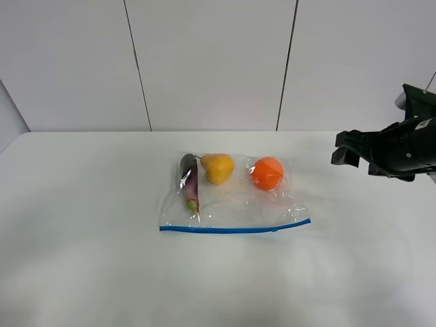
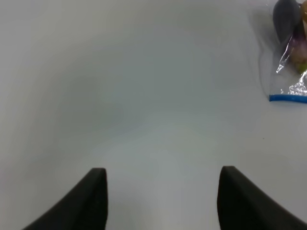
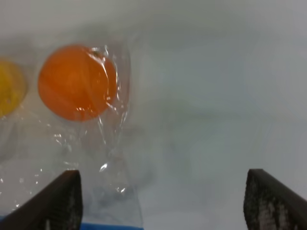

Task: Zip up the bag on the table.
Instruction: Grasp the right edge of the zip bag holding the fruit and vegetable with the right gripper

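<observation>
The bag (image 1: 235,204) is lying on the table (image 1: 82,259), zipper (image 1: 235,229) at its front edge. Inside, the eggplant (image 1: 189,178) is sitting left, pear (image 1: 218,167) centre, orange (image 1: 266,173) right. The right gripper (image 1: 345,148) is hovering right of the bag.

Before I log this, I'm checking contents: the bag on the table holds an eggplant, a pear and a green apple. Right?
No green apple: the third fruit is an orange, plain in the exterior high view. The bag on the table does hold the eggplant and the pear.

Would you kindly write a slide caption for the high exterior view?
Clear bag with eggplant, pear and orange on the white table; right gripper open to its right.
</observation>
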`<state>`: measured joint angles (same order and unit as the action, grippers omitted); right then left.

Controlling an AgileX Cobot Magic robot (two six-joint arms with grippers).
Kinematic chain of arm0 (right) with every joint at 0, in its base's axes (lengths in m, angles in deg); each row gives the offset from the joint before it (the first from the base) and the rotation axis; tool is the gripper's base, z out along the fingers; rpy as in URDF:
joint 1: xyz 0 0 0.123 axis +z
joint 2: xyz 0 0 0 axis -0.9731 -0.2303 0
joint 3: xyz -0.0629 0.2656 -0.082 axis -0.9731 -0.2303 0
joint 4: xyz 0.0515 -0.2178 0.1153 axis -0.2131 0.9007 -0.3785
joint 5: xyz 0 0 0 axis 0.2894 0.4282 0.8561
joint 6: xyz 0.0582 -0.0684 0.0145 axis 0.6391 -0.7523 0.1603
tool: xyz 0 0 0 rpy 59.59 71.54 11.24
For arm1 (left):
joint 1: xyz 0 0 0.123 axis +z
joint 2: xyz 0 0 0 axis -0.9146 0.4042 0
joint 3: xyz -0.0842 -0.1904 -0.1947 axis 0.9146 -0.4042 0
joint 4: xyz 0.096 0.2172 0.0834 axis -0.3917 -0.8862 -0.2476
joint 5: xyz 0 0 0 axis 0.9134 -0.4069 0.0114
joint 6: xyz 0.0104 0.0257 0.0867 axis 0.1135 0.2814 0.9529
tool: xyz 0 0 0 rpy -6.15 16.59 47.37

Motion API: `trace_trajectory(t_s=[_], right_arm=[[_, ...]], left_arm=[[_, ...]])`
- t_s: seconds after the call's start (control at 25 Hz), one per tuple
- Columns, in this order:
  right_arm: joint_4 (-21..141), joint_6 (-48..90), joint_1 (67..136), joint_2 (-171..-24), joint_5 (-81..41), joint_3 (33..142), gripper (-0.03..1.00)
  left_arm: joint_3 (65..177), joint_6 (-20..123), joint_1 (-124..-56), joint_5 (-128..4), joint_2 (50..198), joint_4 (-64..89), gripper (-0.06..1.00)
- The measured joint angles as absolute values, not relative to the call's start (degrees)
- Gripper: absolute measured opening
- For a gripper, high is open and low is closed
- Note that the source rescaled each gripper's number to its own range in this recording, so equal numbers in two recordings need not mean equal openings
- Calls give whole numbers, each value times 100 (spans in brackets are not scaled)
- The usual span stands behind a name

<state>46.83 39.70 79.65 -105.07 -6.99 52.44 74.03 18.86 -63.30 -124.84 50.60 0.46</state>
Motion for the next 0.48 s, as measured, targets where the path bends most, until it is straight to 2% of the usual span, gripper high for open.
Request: trace_trajectory(t_s=[0.24,0.48], right_arm=[[3514,3243,7965,-11449,-700,5244,91],[2172,1923,7965,-11952,-430,5250,89]], left_arm=[[7403,1886,-6330,-12484,5060,46,100],[7403,1886,-6330,-12484,5060,46,100]])
